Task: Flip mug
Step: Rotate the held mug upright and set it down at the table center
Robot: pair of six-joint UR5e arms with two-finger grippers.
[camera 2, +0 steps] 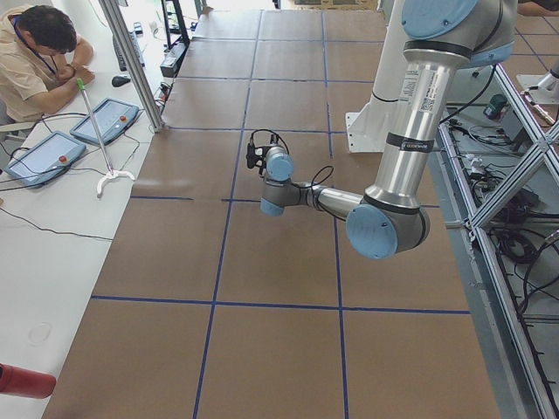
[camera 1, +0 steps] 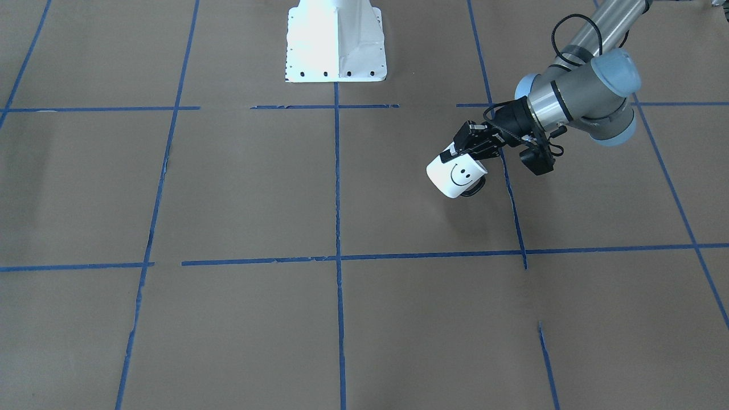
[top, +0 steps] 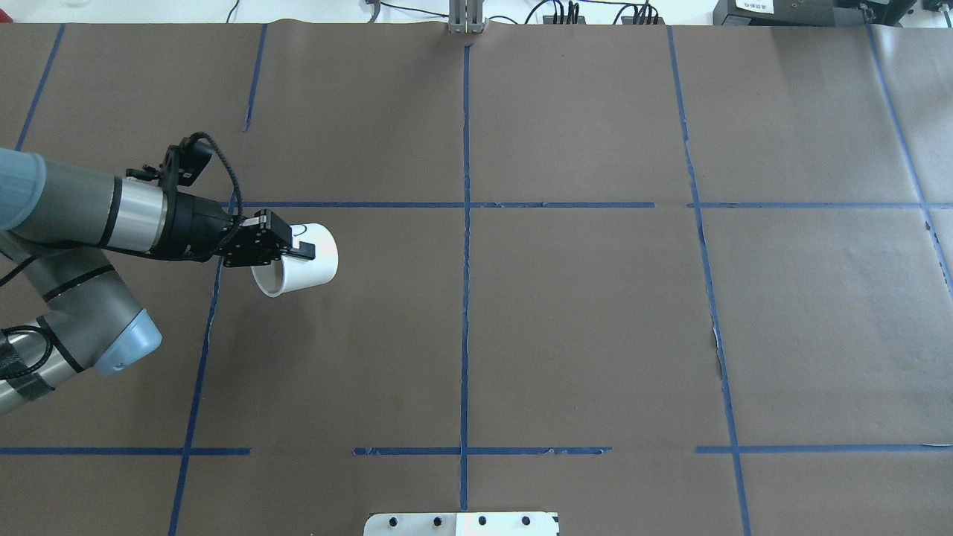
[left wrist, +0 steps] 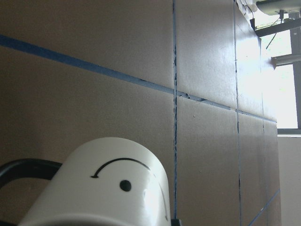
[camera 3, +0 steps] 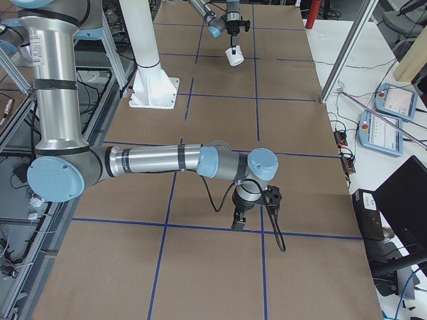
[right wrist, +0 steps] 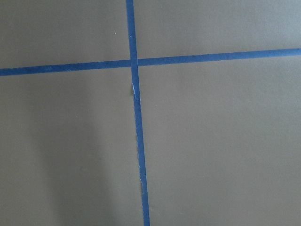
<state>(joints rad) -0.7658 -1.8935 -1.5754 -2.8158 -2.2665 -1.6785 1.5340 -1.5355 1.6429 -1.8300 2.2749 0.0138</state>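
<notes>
- The left gripper [top: 292,251] is pinched on the mug [top: 309,268]. It grips the wall at the rim end, and one black finger [top: 302,250] lies along the outside of the wall.
- The mug sits tilted, almost on its side, at the gripper's tip. Its open mouth turns toward the near left and its closed base toward the far right.
- In the front-facing view the smiley face shows on the side and the black handle [camera 1: 476,188] hangs underneath.
- In the right-side view the mug appears to hang clear of the table [top: 595,313], just below the gripper.
- The mug is over the left part of the table. One blue tape line [top: 357,205] runs just on its far side and another [top: 212,320] near its left.
- The table's far edge [top: 595,24] and the white base plate [camera 1: 336,40] at the near edge are both well apart from the mug. Brown paper stretches wide to its right.
- The right gripper [camera 3: 237,224] points down at the table's right end, near a tape crossing. Whether its fingers are spread or pressed together cannot be told.
</notes>
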